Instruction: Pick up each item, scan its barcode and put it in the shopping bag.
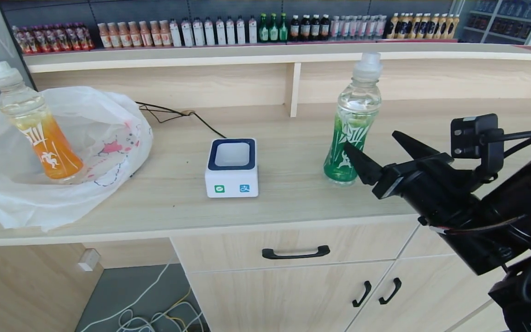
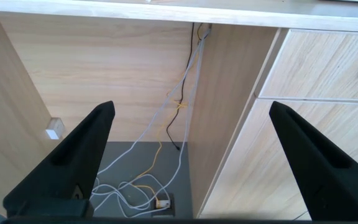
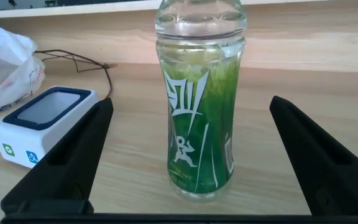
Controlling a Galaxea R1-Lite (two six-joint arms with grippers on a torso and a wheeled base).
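While the green bottle (image 1: 353,124) stands upright on the right half of the desk (image 1: 293,203), the right end effector (image 1: 370,139) hangs level with its lower half. Its two black fingers are spread wide with nothing between them, and the bottle stands just ahead of the gap. From where I stand, one fingertip crosses in front of the bottle's base; I cannot tell whether it touches.

To the bottle's left, well apart from it, sits the white scanner (image 1: 232,168) with its dark blue frame around a pale window. A thin black cable (image 1: 173,113) runs back from it along the desk. Farther left lies the shopping bag (image 1: 109,138), slumped open, with an orange bottle (image 1: 39,129) leaning tilted inside.

A shelf (image 1: 247,46) behind the desk carries a long row of drink bottles.

Both labels bear white brush-stroke characters and a small running figure. The scanner's front shows two little square icons, one green and one blue. The bag has a pink and dark cartoon print.

Down below the desk, the left end effector (image 2: 191,106) is also wide open and holds nothing. It faces the knee space, where loose wires (image 2: 135,186) trail on the floor.
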